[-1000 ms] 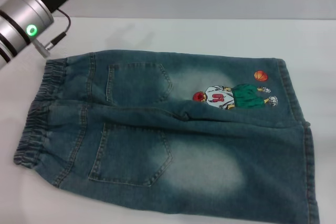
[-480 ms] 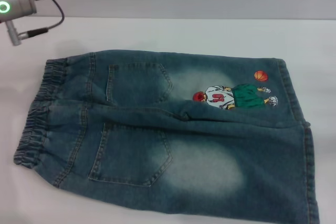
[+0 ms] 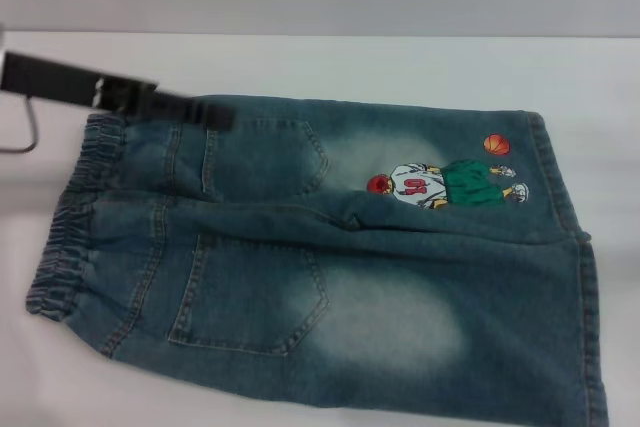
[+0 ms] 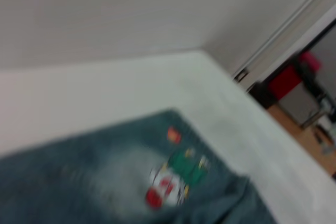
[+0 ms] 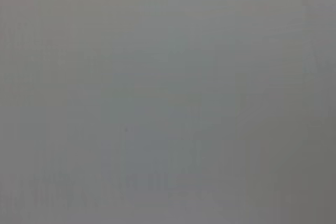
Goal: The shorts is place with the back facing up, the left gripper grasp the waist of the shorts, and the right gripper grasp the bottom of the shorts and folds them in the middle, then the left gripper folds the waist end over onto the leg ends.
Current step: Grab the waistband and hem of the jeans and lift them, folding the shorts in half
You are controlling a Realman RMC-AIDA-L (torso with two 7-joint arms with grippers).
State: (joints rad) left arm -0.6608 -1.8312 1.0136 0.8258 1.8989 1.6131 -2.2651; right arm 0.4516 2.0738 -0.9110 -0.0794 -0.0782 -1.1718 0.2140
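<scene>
On the white desk [image 3: 400, 62] the denim shorts [image 3: 330, 257] lie flat with the back facing up, spread across most of the head view; the waist [image 3: 70, 217], a gathered elastic band, is at the robot's left, and the leg ends [image 3: 585, 277], straight stitched hems with a darker edge, are at the robot's right; two back patch pockets [image 3: 250, 292] sit just beside the waist, one on each leg; the far leg carries a cartoon basketball-player print [image 3: 445, 185] with an orange ball [image 3: 497, 145] just above it, near the hem. The left tool [image 3: 190, 112] reaches in from the robot's left as a long black shape over the far corner of the waist, its tip above the denim close to the farther pocket; whether it touches the cloth, and whether its fingers are wide or narrow, I cannot tell, as it shows only as a dark streak. The left wrist view looks along the shorts toward the print and the desk's far corner, with none of its own fingers showing. The right tool appears in no view; the right wrist view is a plain grey field.
</scene>
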